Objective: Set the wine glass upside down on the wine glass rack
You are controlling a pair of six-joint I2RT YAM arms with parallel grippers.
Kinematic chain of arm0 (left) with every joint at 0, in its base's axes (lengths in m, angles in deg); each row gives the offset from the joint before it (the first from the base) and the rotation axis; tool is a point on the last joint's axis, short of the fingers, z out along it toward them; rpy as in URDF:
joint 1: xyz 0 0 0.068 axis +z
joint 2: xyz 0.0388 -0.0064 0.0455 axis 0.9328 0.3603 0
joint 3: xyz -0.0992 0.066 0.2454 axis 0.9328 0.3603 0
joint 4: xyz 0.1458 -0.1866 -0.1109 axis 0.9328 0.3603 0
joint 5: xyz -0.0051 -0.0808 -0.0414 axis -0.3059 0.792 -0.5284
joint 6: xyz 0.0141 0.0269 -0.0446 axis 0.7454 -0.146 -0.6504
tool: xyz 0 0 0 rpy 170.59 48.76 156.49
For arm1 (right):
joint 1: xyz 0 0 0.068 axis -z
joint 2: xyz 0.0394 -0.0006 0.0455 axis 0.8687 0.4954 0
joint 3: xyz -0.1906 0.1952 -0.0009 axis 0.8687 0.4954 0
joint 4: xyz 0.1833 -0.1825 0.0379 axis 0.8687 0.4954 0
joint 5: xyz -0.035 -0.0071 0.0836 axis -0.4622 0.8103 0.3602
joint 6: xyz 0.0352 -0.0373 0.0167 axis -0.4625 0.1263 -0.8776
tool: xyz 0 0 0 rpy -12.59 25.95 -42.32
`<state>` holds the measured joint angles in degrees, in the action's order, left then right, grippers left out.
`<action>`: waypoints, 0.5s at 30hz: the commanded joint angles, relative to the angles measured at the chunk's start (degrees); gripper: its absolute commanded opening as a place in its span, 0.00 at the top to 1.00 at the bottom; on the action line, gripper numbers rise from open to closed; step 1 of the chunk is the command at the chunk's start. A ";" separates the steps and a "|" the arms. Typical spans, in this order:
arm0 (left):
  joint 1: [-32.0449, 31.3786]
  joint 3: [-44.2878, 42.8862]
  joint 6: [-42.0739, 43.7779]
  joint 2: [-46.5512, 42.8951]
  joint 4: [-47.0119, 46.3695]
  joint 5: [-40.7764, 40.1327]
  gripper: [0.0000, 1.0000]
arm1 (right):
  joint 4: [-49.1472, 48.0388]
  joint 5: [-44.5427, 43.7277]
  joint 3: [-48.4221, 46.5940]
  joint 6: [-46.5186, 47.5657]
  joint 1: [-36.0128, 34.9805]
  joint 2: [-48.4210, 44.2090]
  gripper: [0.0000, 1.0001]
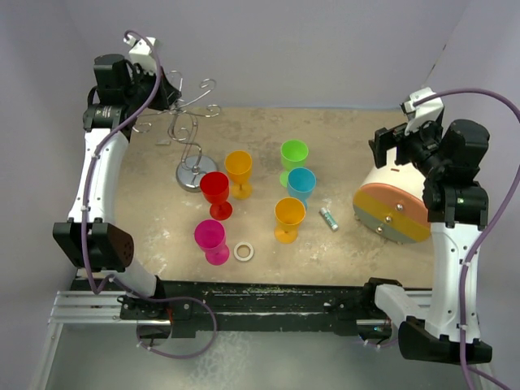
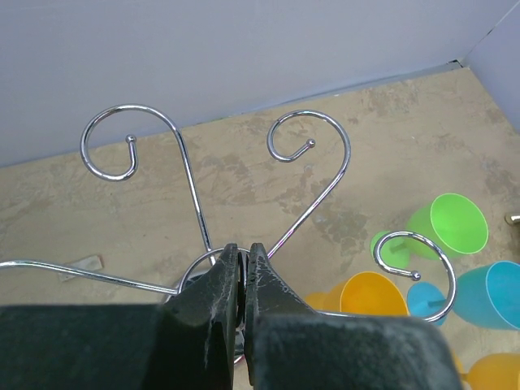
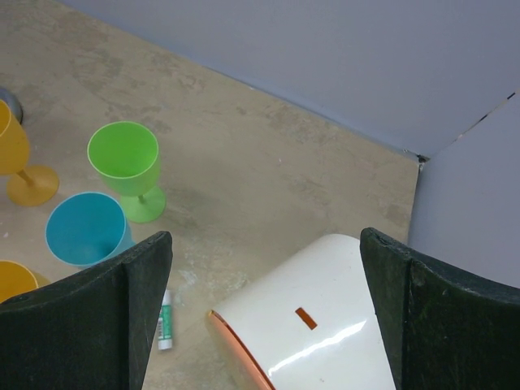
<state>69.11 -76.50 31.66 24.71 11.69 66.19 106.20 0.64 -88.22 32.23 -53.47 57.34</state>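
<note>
1. The wine glass rack (image 1: 193, 175) is standing at the far left of the desk (image 1: 341, 138), its round base just behind the red glass (image 1: 215, 191) and its curled wire arms spreading above.
2. The left pincer (image 2: 242, 248) is hanging right over the top of the rack with its jaws pressed together. The wire arms are meeting just under its tips, and I cannot tell whether any wire is pinched there.
3. The right pincer (image 3: 264, 240) is gaping wide, gripping nothing, and hovering above a white drum (image 1: 390, 203) banded in orange and yellow at the right of the desk.
4. Six wine glasses are standing upright on the desk: the red glass, an orange glass (image 1: 239, 168) just beside it, a green glass (image 1: 294, 154), a blue glass (image 1: 301, 184), a second orange glass (image 1: 289, 215) and a pink glass (image 1: 210, 237) nearest the arms.
5. A white ring (image 1: 244, 252) is lying just beside the pink glass, and a small tube (image 1: 328, 218) is lying between the second orange glass and the drum.
</note>
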 commanded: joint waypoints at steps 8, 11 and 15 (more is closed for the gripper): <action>-0.40 4.49 -1.41 -4.75 -8.46 1.99 0.75 | -4.83 6.01 1.50 3.06 -1.32 4.43 0.00; -0.41 4.57 -0.62 -5.45 -8.58 1.89 0.57 | -5.25 7.66 1.14 3.45 -2.00 7.01 0.00; -0.41 4.70 1.31 -7.01 -8.47 0.91 0.36 | -6.90 10.44 1.18 3.30 -3.20 10.78 0.00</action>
<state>69.07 -71.85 31.31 22.00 6.64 66.85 103.36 6.76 -86.90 34.75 -55.46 65.62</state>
